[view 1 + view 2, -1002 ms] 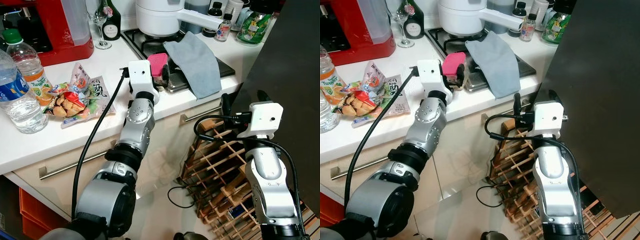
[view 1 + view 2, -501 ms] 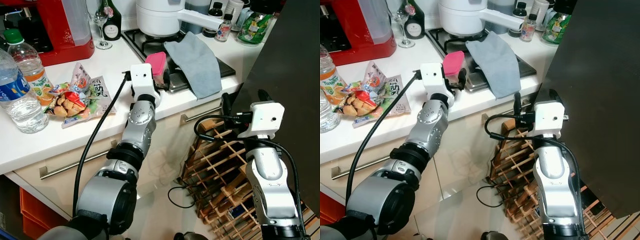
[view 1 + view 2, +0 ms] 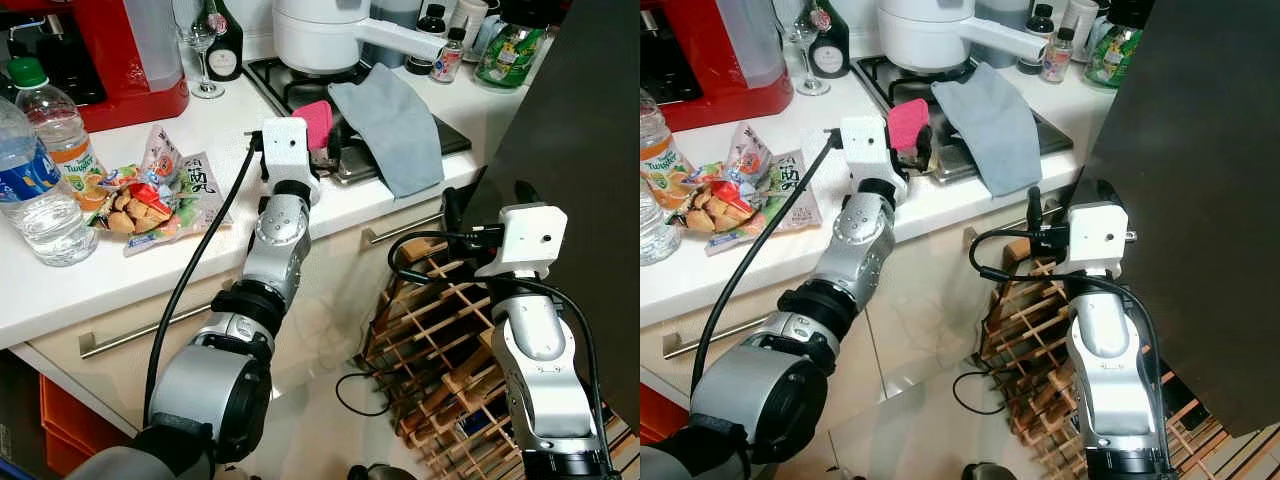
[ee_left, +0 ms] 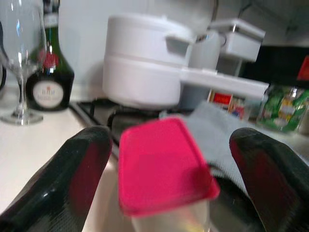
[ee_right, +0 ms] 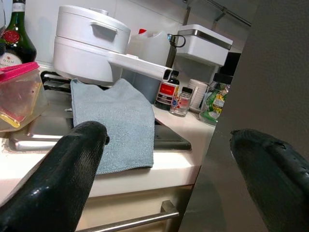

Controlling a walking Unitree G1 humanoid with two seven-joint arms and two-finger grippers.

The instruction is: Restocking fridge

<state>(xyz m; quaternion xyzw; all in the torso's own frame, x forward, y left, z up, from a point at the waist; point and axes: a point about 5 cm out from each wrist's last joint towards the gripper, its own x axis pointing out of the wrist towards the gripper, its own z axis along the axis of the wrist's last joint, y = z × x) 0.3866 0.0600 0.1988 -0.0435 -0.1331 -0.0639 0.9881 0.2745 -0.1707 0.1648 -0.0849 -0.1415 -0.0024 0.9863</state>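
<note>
A clear container with a pink lid (image 3: 318, 122) stands tilted at the front edge of the hob on the white counter (image 3: 230, 125). My left gripper (image 3: 322, 150) reaches over the counter edge and stands open, one black finger (image 4: 72, 169) on each side of the container with gaps between. The container's lower part is hidden behind the wrist. My right gripper (image 3: 487, 198) hangs open in front of the lower cabinet, beside the dark fridge door (image 3: 590, 150), with nothing between its fingers (image 5: 72, 164).
A grey cloth (image 3: 395, 125) drapes over the hob, with a white pot (image 3: 320, 35) behind it. Snack bags (image 3: 150, 195) and bottles (image 3: 30, 190) lie on the counter's left, by a red machine (image 3: 130, 60). A wooden wine rack (image 3: 440, 330) stands below.
My left gripper has risen slightly around the pink-lidded container, whose lid now looks more tilted. The right arm has stayed still.
</note>
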